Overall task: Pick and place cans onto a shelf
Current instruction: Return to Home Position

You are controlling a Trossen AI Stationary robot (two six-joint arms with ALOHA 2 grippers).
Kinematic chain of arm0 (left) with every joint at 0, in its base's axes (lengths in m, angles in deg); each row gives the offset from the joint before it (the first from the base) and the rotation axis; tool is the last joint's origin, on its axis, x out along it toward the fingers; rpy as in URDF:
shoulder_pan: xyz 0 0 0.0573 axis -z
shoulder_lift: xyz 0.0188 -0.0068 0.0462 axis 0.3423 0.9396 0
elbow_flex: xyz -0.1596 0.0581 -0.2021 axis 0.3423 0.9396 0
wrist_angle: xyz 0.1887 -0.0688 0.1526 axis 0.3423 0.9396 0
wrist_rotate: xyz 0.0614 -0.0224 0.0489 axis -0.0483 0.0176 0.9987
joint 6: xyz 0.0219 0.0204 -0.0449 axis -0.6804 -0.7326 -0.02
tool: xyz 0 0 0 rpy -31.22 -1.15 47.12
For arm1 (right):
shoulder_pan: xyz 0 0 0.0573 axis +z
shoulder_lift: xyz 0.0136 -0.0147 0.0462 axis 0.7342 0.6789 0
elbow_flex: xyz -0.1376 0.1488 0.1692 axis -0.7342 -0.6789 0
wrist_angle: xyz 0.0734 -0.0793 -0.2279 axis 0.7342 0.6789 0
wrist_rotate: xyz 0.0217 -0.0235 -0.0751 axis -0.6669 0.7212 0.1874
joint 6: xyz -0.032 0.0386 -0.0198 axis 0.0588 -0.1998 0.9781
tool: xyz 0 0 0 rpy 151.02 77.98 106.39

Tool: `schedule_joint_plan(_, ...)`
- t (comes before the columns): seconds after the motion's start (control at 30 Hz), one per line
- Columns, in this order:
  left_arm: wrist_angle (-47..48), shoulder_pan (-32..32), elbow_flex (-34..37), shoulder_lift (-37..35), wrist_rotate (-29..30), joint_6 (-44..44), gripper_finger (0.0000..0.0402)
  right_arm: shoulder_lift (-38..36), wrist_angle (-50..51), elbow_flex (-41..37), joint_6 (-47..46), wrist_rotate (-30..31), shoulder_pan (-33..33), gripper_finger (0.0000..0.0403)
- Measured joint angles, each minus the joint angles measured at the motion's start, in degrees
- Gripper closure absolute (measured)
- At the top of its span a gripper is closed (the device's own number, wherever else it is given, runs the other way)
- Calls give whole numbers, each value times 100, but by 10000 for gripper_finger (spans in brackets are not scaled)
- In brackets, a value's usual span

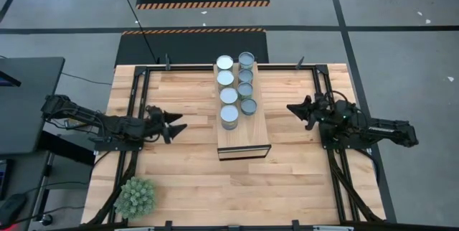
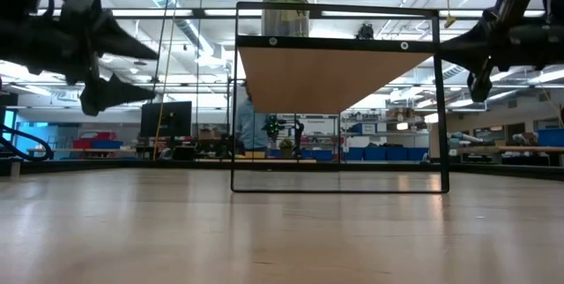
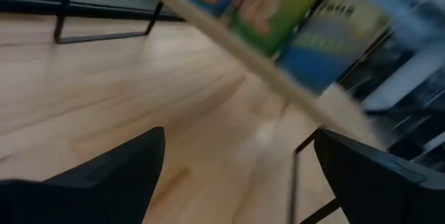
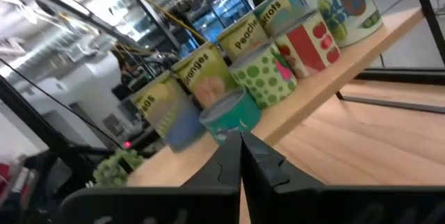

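We count eight cans on the shelf. Our left gripper, nine o'clock, is spread; right gripper, three o'clock, pressed together.

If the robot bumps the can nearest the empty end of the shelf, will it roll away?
Probably not: that can stands upright, flat top up, on the shelf. A hard shove might tip it; then its round side would likely roll. It looks like stiff metal, so it probably wouldn't squash.

eight cans, one shelf, one plant, two hands: left hand, right hand
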Motion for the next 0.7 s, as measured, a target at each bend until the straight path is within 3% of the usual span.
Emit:
schedule_joint_plan(0.27,287,0,0,0,1,-234,29,0,54,0,574,2,0,377)
schedule_joint_plan(0.7,284,0,0,0,-2,-108,28,0,44,0,538,7,0,377)
